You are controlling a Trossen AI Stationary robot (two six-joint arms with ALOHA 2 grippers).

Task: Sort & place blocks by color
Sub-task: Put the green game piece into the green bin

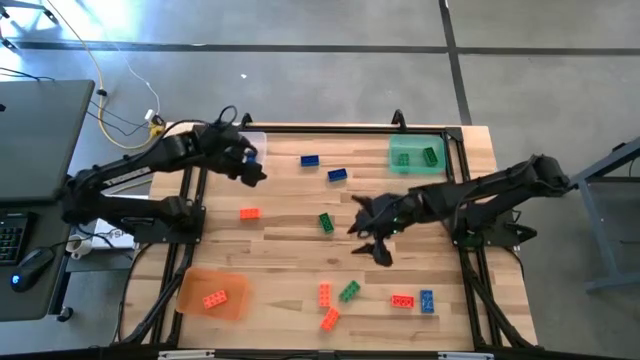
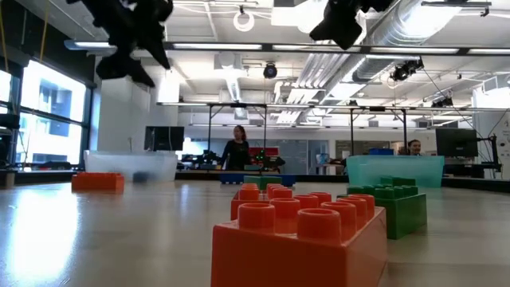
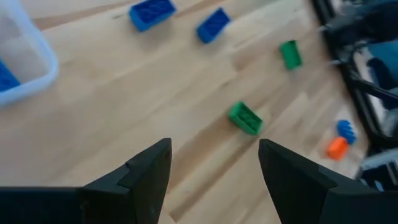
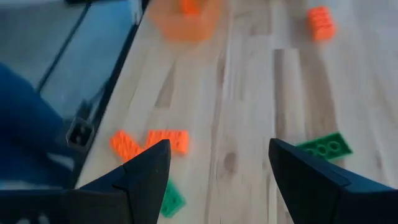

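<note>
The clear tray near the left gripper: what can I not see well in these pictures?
- Clear tray, high view: the left gripper and its arm cover most of it, so its contents cannot be counted.
- Left wrist view: the picture edge cuts the tray; one blue block is only partly shown.
- Low view: the tray is blurred.

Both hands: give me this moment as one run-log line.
left hand: open, empty, by clear tray | right hand: open, empty, mid-table | blocks: many loose
</note>
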